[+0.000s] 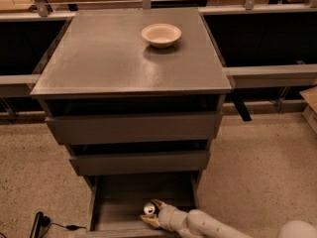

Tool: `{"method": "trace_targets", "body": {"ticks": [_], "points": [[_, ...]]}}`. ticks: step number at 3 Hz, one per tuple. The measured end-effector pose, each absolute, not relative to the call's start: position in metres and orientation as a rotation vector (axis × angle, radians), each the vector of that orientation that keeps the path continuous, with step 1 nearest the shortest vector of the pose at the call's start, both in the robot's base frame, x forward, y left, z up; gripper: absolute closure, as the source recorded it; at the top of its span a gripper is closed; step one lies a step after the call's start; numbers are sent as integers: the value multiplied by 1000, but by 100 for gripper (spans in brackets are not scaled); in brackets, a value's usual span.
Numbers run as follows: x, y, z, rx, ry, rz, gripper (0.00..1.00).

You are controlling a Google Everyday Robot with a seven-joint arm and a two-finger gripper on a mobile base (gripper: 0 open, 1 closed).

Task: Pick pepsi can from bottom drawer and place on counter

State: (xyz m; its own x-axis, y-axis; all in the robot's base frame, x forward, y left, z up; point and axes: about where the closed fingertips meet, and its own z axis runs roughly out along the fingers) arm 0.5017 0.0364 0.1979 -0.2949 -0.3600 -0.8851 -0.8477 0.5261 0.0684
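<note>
The pepsi can point(149, 208) stands upright in the open bottom drawer point(119, 207), near its front right, silver top showing. My gripper point(152, 212) reaches in from the lower right on a white arm point(208, 225). Its tan fingers point(158, 203) sit on either side of the can and are closing on it. The can rests on the drawer floor. Above the drawers, the grey counter point(99, 58) is broad and flat.
A cream bowl point(161, 34) sits on the counter at the back right. The two upper drawers point(133, 128) are pulled out slightly, overhanging the bottom one. A black cable point(42, 224) lies on the floor at the left. Wooden tabletops with metal rails run behind.
</note>
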Motion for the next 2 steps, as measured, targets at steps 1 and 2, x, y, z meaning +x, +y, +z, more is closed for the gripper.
{"method": "trace_targets", "body": {"ticks": [1,2], "points": [[497,30,183,-947,1912,710,69],[496,29,177,-930,1924,725,92]]}}
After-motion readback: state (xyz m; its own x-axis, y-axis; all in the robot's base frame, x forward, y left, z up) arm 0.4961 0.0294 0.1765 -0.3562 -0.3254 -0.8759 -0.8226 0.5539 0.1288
